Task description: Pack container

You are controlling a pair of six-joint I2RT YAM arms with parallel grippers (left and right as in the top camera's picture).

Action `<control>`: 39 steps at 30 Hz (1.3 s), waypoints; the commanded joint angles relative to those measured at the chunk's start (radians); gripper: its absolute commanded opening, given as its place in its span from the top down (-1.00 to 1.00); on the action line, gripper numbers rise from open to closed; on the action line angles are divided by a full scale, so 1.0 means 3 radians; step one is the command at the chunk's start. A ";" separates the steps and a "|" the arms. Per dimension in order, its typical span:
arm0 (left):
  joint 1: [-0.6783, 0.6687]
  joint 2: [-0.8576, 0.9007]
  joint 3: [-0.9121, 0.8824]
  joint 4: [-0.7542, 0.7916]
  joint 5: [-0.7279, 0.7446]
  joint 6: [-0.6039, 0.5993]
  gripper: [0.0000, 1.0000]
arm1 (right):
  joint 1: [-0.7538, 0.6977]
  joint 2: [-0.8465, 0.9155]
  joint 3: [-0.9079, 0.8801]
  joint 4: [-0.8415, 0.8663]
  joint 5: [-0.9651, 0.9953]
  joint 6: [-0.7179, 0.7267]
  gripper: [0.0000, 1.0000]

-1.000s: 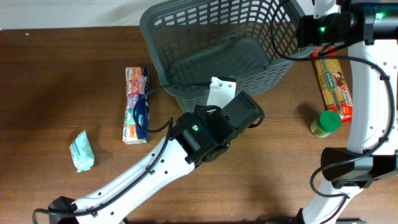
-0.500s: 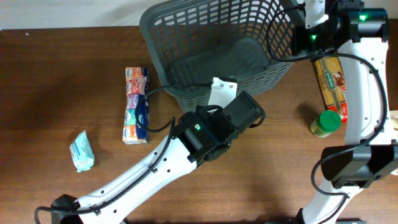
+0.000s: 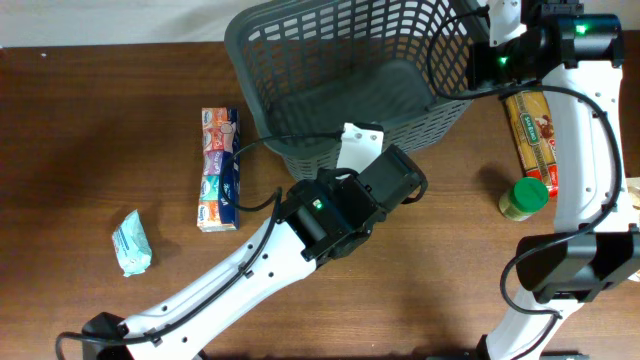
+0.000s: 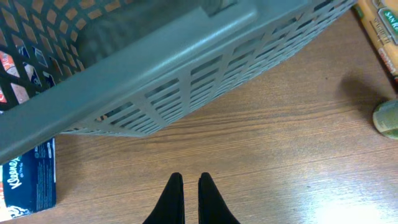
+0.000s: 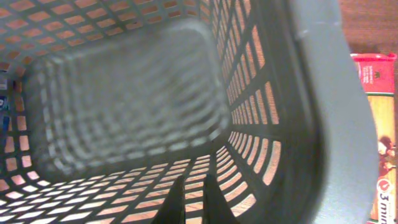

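The container (image 3: pixel 300 60), a dark grey slotted basket, stands at the far middle of the brown wooden table (image 3: pixel 80 120), its far edge running out of my overhead view. On the left wrist feed its near wall and thick rim (image 4: pixel 124 68) fill the upper part of the frame.

The left gripper (image 4: pixel 188 186) sits over bare table just on the near side of that wall, not touching it. Its two black fingers are drawn nearly together with only a thin line of wood showing between them, and nothing is held. The right gripper (image 5: pixel 193 199) hangs over the right end of the basket, pointing down into it (this feed is soft, but the lattice and solid floor read clearly). Its fingers are also drawn close together, and I see nothing between them.

To the left of the basket, near but apart, lies a long multipack of Kleenex tissues (image 3: pixel 219 170). A crumpled pale teal packet (image 3: pixel 131 245) lies nearer and further left. Right of the basket lies a long red-and-yellow packet (image 3: pixel 535 135), with a green-lidded jar (image 3: pixel 523 198) at its near end.
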 commanded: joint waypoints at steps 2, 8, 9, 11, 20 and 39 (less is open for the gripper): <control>0.0024 0.0031 0.0052 0.0067 -0.0039 -0.0033 0.96 | 0.0027 0.0024 -0.0045 -0.0090 -0.0019 0.0027 0.93; 0.0136 0.0031 0.0052 0.0106 -0.0098 -0.0036 0.97 | 0.0027 0.0024 -0.0045 -0.0130 -0.0020 0.0027 0.92; 0.0179 0.0031 0.0052 0.0114 -0.0099 -0.0034 0.96 | 0.0028 0.0024 -0.0045 -0.0134 -0.0020 0.0027 0.92; 0.0229 0.0031 0.0052 0.0118 -0.0098 -0.0034 0.97 | 0.0031 0.0024 -0.0045 -0.0139 -0.0020 0.0028 0.92; 0.0436 0.0031 0.0052 0.0117 -0.0098 -0.0034 0.96 | 0.0121 0.0024 -0.0045 -0.0141 -0.0019 0.0027 0.92; 0.0609 0.0031 0.0052 0.0114 -0.0136 -0.0033 0.96 | 0.0289 0.0024 -0.0045 -0.0223 -0.0018 0.0022 0.92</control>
